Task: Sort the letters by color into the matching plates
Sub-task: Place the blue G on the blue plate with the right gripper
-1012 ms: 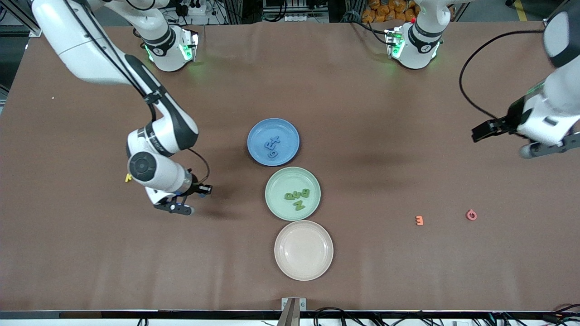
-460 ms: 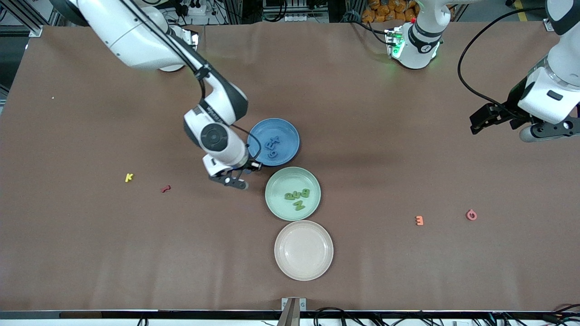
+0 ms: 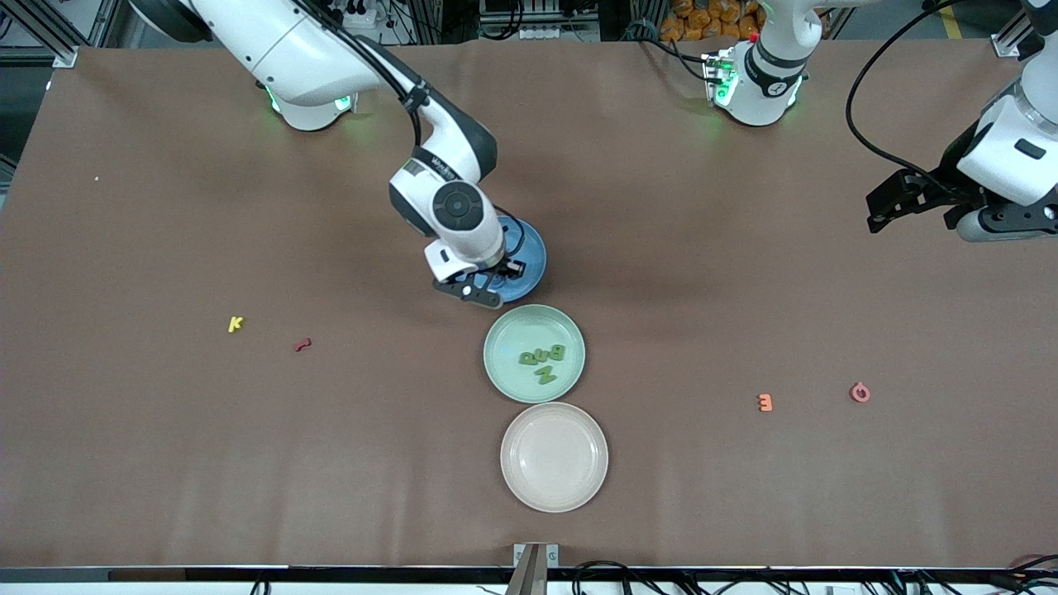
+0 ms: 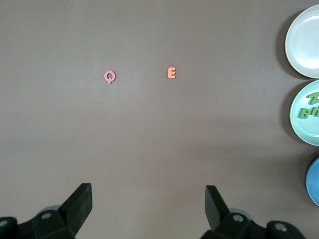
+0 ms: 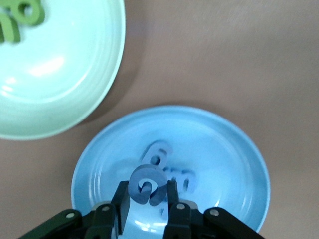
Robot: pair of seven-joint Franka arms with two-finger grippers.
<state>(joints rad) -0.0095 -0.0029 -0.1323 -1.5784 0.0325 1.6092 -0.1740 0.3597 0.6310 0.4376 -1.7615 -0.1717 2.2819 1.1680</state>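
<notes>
My right gripper (image 3: pixel 488 277) hangs over the blue plate (image 3: pixel 529 248) and is shut on a blue letter (image 5: pixel 146 185). Other blue letters (image 5: pixel 174 172) lie in the blue plate (image 5: pixel 219 144) beneath it. The green plate (image 3: pixel 504 335) is nearer the front camera and holds several green letters (image 3: pixel 543 361); it also shows in the right wrist view (image 5: pixel 75 89). My left gripper (image 3: pixel 913 202) is open and empty, up over the left arm's end of the table; its dark fingers (image 4: pixel 79 204) stand wide apart.
A cream-beige plate (image 3: pixel 554 456) lies nearest the front camera. A yellow letter (image 3: pixel 235 324) and a red one (image 3: pixel 302 345) lie toward the right arm's end. An orange letter (image 3: pixel 765 402) and a pink one (image 3: pixel 860 392) lie toward the left arm's end.
My right gripper has travelled from near the red letter across the table to over the blue plate, carrying the blue letter. My left gripper rose a little.
</notes>
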